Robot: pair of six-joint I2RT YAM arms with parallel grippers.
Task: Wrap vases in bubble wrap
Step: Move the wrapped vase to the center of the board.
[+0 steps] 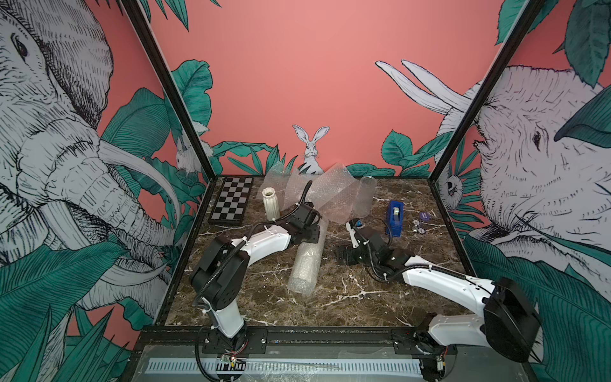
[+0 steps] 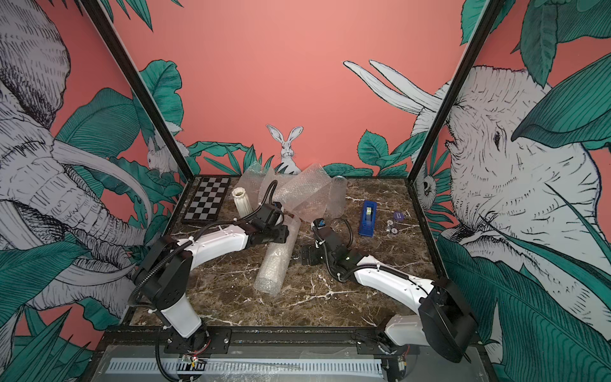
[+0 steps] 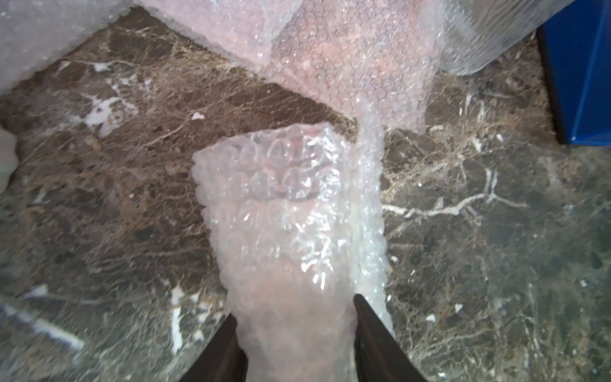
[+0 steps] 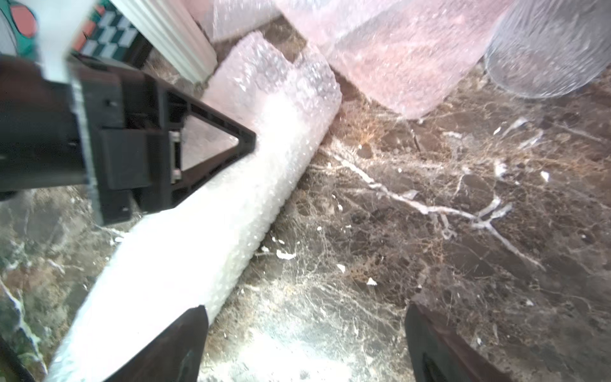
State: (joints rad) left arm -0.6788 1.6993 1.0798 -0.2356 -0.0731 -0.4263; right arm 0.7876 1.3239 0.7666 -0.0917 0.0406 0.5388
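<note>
Mid-table, the left gripper (image 3: pixel 294 309) clamps the sides of a bubble-wrapped vase (image 1: pixel 305 264) lying flat; the right gripper (image 4: pixel 307 330) is spread wide beside it.
The brown marble table (image 1: pixel 347 297) carries a crumpled heap of loose bubble wrap sheets (image 1: pixel 330 195) along its back edge, with the bubble-wrapped vase on its side just in front. A chequered board (image 1: pixel 231 200) sits back left. A clear glass vase (image 1: pixel 365 198) stands at the heap's right edge, a fluted white vase (image 1: pixel 271 203) stands upright beside the board, and a blue tape dispenser (image 1: pixel 395 218) is to the right of the glass. The right jaws hang over bare marble.
</note>
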